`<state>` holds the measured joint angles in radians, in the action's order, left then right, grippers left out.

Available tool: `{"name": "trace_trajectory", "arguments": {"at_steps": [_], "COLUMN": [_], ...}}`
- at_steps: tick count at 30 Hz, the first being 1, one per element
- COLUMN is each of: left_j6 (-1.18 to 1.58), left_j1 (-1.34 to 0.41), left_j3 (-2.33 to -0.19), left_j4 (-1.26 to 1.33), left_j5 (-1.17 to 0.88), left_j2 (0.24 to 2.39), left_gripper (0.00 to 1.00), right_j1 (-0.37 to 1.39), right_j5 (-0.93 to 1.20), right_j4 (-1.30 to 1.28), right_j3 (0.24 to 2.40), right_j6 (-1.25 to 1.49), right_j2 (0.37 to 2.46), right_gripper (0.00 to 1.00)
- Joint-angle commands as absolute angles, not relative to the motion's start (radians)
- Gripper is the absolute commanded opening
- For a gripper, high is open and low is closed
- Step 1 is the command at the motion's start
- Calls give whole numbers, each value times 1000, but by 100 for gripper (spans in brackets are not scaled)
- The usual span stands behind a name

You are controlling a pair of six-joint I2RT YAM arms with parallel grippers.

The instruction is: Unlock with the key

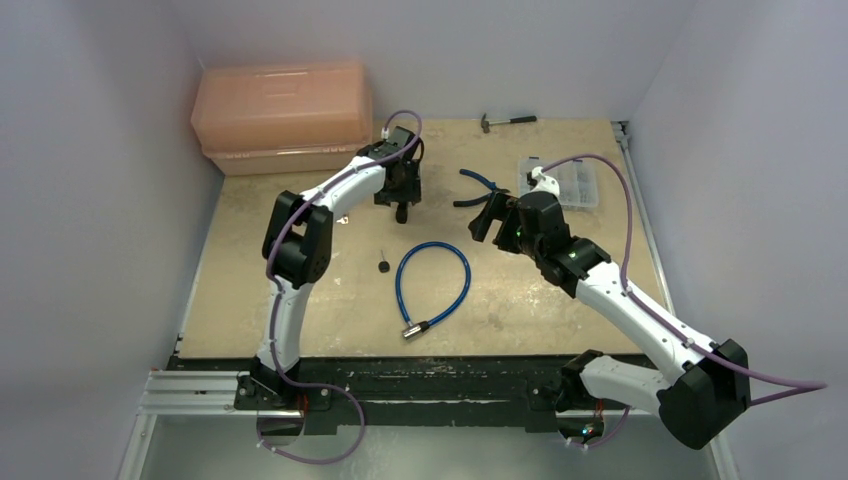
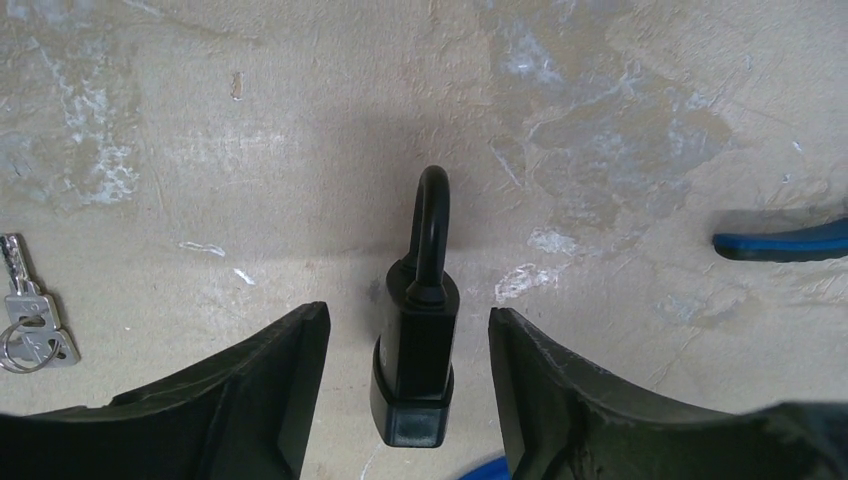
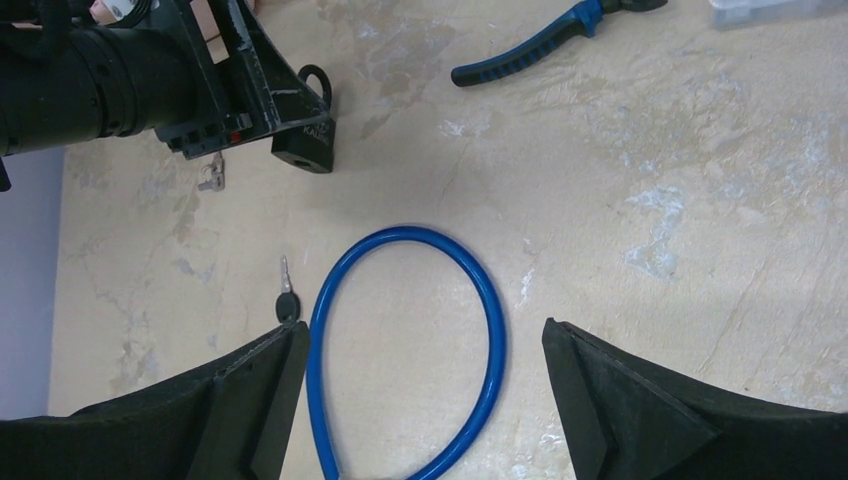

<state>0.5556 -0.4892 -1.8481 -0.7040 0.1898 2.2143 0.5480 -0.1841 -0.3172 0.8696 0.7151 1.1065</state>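
The key [image 3: 286, 300], tiny with a black head, lies on the table just left of the blue cable loop [image 3: 410, 340]; from above the key [image 1: 384, 266] is well apart from both grippers. The small black padlock [image 2: 415, 370] sits between the fingers of my left gripper [image 2: 408, 320], which is open, with table showing on both sides of the lock. From above, the padlock [image 1: 402, 212] shows just below the left gripper [image 1: 400, 195]. My right gripper [image 3: 425, 335] is open and empty above the cable loop, seen from above as the right gripper [image 1: 485, 215].
Silver keys on a ring [image 2: 30, 325] lie left of the padlock. Blue-handled pliers [image 1: 480, 190] lie between the two grippers. An orange toolbox [image 1: 280, 115] stands at the back left, a clear parts box [image 1: 565, 180] at the back right, and a hammer [image 1: 508, 121] by the far wall.
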Motion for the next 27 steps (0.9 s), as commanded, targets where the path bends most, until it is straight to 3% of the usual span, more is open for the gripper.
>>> {"name": "trace_trajectory", "arguments": {"at_steps": [1,2,4,5,13,21,27], "left_j6": [526,522,520,520,388,270,258], "left_j1": [-480,-480,-475,-469,-449,-449,-449], "left_j3": [-1865,-1855,-1821,-1792,-1632,-1349,-1131], "left_j4": [-663,-659,-636,-614,-542,-392,-211], "left_j5": [194,199,202,198,325,461,586], "left_j2": [2113,2088,2030,1995,1708,1427,1251], "left_gripper": [70,76,97,98,98,98,97], "right_j1": [549,549,551,553,701,812,896], "right_j5": [-166,-153,-127,-113,-91,-92,-148], "right_j4": [-253,-245,-229,-220,-199,-191,-298], "right_j3": [910,911,913,914,984,1086,1270], "right_j6": [631,617,599,588,536,581,584], "right_j2": [1085,1078,1066,1063,1155,1344,1551], "right_gripper": [96,96,95,95,89,77,74]}}
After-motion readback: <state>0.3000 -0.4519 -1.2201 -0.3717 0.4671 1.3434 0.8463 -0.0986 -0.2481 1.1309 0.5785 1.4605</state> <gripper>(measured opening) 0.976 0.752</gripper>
